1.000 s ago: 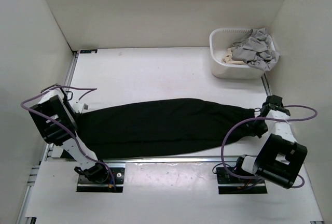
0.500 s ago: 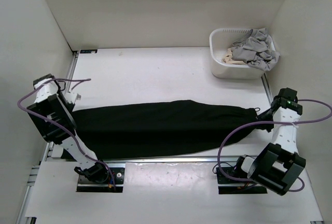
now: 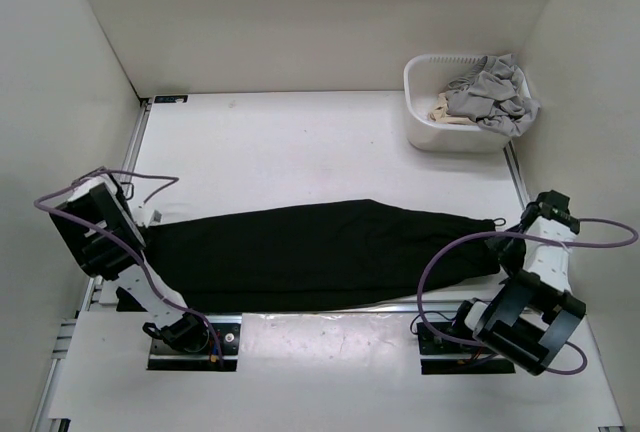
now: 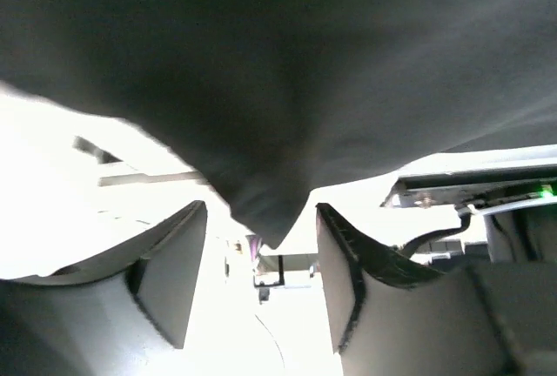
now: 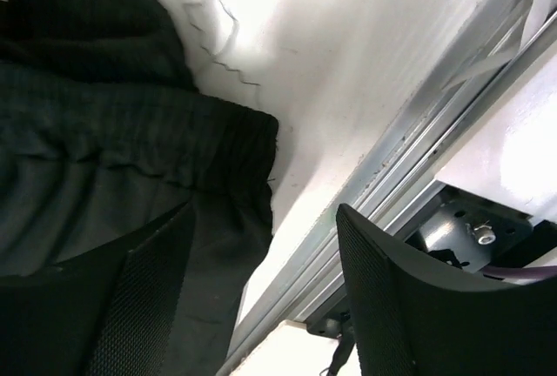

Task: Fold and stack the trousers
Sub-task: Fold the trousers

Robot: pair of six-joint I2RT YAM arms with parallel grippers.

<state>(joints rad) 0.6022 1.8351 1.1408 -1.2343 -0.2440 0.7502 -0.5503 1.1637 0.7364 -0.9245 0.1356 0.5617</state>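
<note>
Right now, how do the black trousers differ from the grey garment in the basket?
The black trousers lie spread out lengthwise along the near edge of the table; the grey garment is crumpled in the white basket at the far right corner. The black trousers lie flat; the grey garment heaps up and spills over the basket rim. Both are soft cloth.

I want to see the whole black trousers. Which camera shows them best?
The top external view: the black trousers lie full length across the table. The left wrist view shows only a dark fold close up, the right wrist view only a ribbed end.
</note>
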